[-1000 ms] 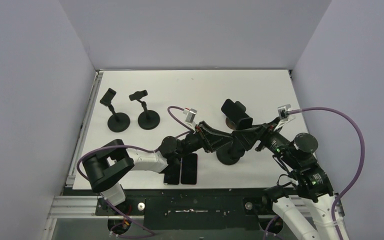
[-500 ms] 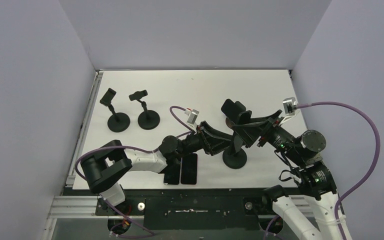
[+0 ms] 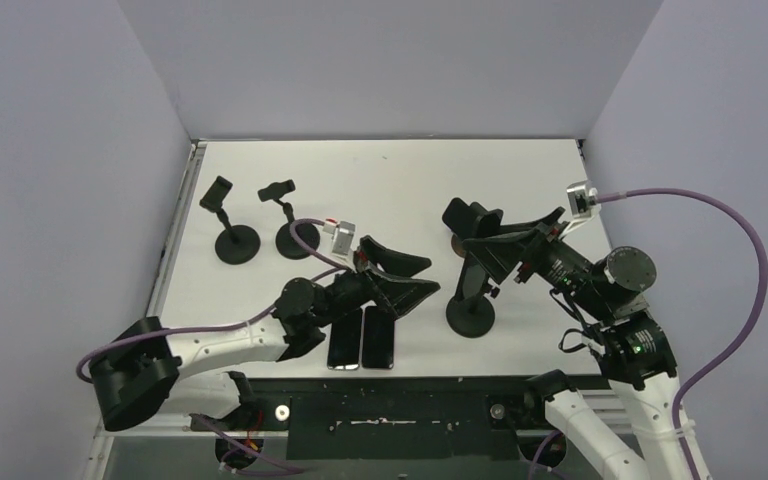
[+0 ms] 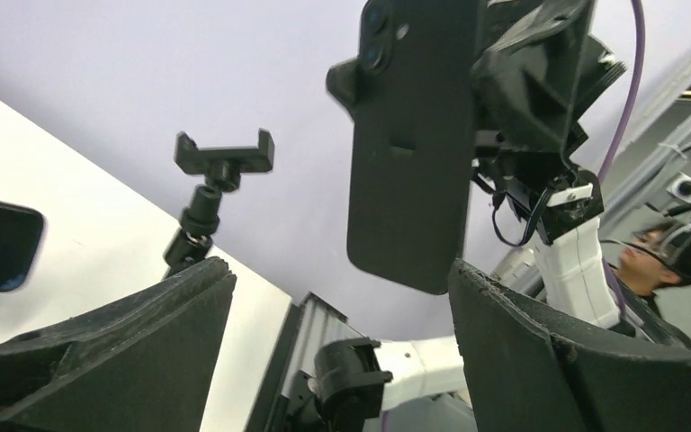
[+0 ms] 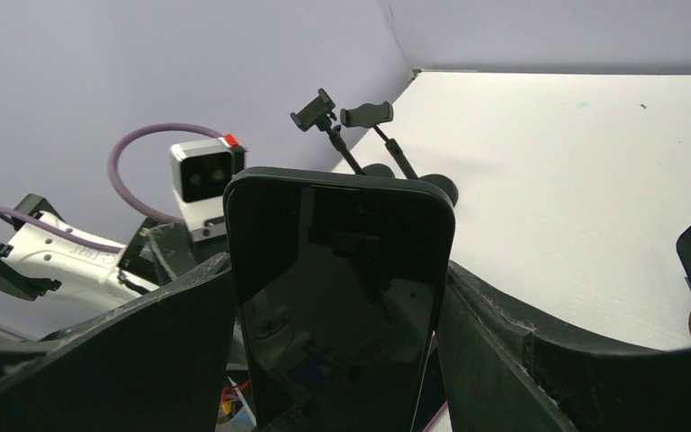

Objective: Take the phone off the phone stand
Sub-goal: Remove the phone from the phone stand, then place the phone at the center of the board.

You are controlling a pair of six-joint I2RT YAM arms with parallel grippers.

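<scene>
Squeezed between the fingers (image 5: 180, 315) of the right gripper (image 5: 335, 297): the phone (image 5: 342, 234), held tight by its two long sides. Stands straight up, long way running up and down, camera bumps at the top. Shiny dark glass toward the right wrist, plain black back toward the left gripper (image 3: 425, 277). Black all over, round corners.

Hangs just above the top of the phone stand (image 3: 470, 318). Bottom edge free, nothing clamped on it, so probably out of the stand already.

Off to the left of the stand, spread wide and holding nothing: the left gripper, apart from the phone. Nearer by far: the right arm, with the grip already made.

Next, most likely: set back in the stand and let go.
</scene>
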